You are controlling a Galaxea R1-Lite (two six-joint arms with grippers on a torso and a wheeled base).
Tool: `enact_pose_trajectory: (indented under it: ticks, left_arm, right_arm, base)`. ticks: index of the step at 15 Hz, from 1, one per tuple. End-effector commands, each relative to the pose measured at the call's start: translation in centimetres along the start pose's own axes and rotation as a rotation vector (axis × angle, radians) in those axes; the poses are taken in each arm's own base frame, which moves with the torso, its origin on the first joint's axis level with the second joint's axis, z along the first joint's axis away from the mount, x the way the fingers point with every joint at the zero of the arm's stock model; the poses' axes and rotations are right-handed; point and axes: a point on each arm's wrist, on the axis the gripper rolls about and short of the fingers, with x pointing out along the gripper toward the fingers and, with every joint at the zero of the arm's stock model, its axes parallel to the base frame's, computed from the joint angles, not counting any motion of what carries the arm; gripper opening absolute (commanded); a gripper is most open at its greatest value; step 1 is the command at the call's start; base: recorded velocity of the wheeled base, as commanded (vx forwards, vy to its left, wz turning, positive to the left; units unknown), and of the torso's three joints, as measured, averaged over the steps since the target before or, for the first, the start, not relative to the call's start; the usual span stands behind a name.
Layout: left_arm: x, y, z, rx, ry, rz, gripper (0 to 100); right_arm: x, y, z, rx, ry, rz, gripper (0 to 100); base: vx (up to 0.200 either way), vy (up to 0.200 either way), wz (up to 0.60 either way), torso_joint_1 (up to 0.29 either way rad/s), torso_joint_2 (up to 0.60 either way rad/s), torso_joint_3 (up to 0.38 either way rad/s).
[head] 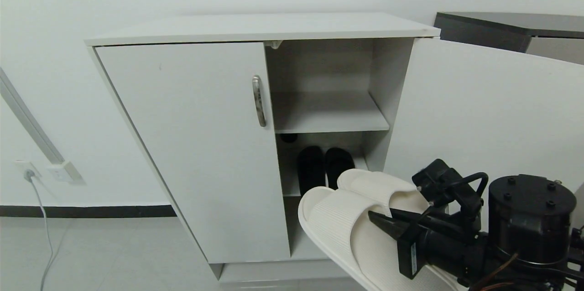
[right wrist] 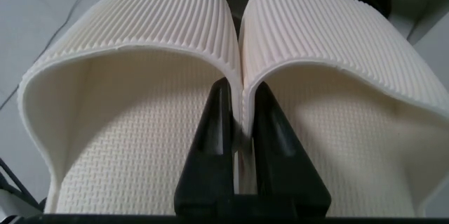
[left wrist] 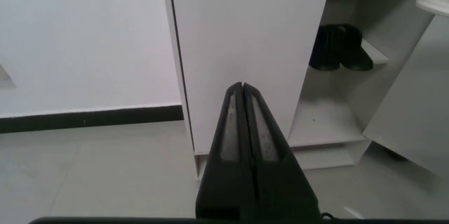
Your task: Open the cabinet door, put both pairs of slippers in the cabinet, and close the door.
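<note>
The white cabinet (head: 191, 145) stands against the wall with its right door (head: 483, 113) swung open and its left door shut. A pair of black slippers (head: 324, 165) sits on the middle shelf, also seen as black slippers (left wrist: 342, 47) in the left wrist view. My right gripper (head: 388, 222) is shut on the pair of white slippers (head: 351, 218), pinching their two inner edges together in front of the open compartment. The ribbed white slippers (right wrist: 231, 55) lie side by side around the fingers (right wrist: 217, 133). My left gripper (left wrist: 242, 90) is shut and holds nothing, low in front of the shut left door.
The upper shelf (head: 328, 113) and bottom shelf (left wrist: 323, 122) of the open side are bare. A metal handle (head: 258, 101) is on the left door. A dark cabinet (head: 511, 31) stands at the back right. A cable (head: 45, 231) hangs from a wall socket at left.
</note>
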Motion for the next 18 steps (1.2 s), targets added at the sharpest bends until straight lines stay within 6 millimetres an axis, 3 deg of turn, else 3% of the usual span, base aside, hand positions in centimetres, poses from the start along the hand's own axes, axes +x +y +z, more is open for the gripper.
enact_pose_trajectory:
  ticks: [1, 11, 13, 15, 18]
  left_arm:
    - [0.0, 0.0, 0.0, 0.000, 0.001, 0.000, 0]
    - [0.0, 0.0, 0.0, 0.000, 0.001, 0.000, 0]
    - [0.0, 0.0, 0.0, 0.000, 0.001, 0.000, 0]
    - [0.0, 0.0, 0.0, 0.002, 0.001, 0.000, 0]
    - [0.0, 0.0, 0.0, 0.002, 0.001, -0.001, 0]
  right_arm:
    - [0.0, 0.1, -0.1, 0.000, 0.003, 0.002, 0]
    - [0.8, 0.5, -1.0, -0.073, 0.009, -0.013, 0]
    - [2.5, 2.0, -1.5, -0.088, 0.018, -0.162, 0]
    - [4.3, 3.8, -1.8, -0.078, 0.005, -0.174, 0]
    - [8.3, 6.1, 0.2, -0.023, -0.057, -0.308, 0]
  base:
    - [0.000, 0.000, 0.00, 0.000, 0.00, 0.000]
    - [0.000, 0.000, 0.00, 0.000, 0.05, 0.036]
    - [0.000, 0.000, 0.00, 0.000, 0.00, 0.000]
    - [0.000, 0.000, 0.00, 0.000, 0.00, 0.000]
    - [0.000, 0.000, 0.00, 0.000, 0.00, 0.000]
